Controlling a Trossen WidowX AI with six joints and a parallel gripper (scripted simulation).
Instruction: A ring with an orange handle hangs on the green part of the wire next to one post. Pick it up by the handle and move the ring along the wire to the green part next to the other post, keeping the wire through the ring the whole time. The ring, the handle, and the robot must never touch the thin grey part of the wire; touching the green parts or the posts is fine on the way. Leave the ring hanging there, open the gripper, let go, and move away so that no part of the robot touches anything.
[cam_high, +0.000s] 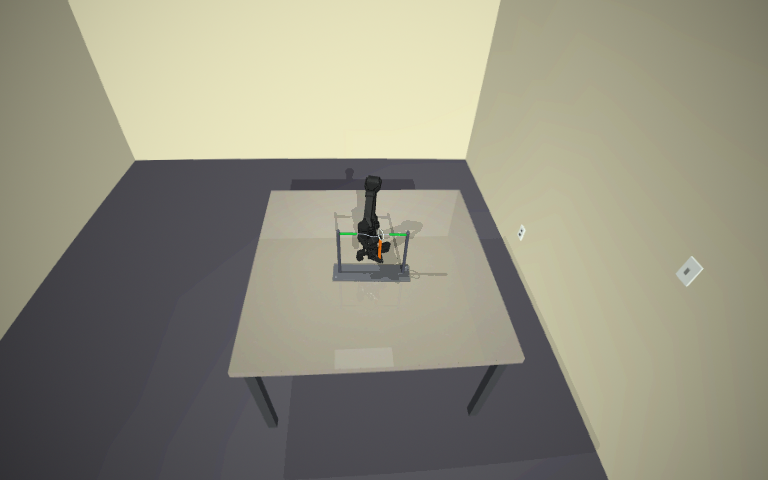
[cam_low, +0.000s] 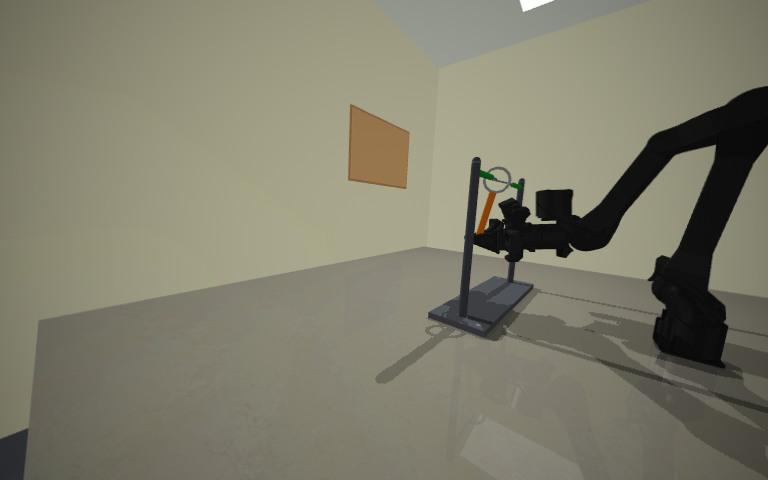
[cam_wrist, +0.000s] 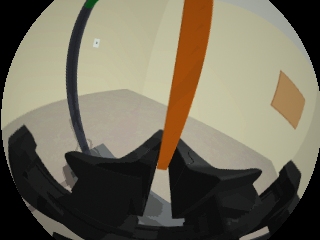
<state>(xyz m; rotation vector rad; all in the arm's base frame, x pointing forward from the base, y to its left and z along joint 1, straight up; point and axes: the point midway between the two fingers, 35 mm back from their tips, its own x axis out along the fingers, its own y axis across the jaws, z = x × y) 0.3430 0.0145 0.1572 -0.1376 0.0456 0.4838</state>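
The pale ring (cam_high: 381, 230) (cam_low: 497, 167) surrounds the grey middle stretch of the wire, close to the green part (cam_high: 398, 234) (cam_low: 485, 174) at the right post (cam_high: 405, 253) (cam_low: 469, 243) of the top view, the near post in the exterior view. Contact between ring and wire cannot be told. The orange handle (cam_high: 380, 249) (cam_low: 486, 213) (cam_wrist: 187, 75) slants down from it. My gripper (cam_high: 380, 259) (cam_low: 477, 236) (cam_wrist: 166, 134) is shut on the handle's lower end, below the wire. The other green part (cam_high: 347, 233) (cam_low: 516, 185) is at the other post (cam_high: 338, 253) (cam_low: 512, 272).
Both posts stand on a dark grey base plate (cam_high: 340, 277) (cam_low: 444, 314) on the table (cam_high: 305, 328) (cam_low: 226, 367). The arm reaches in from behind, under the wire and between the posts. In the wrist view one post (cam_wrist: 73, 80) rises left of the handle.
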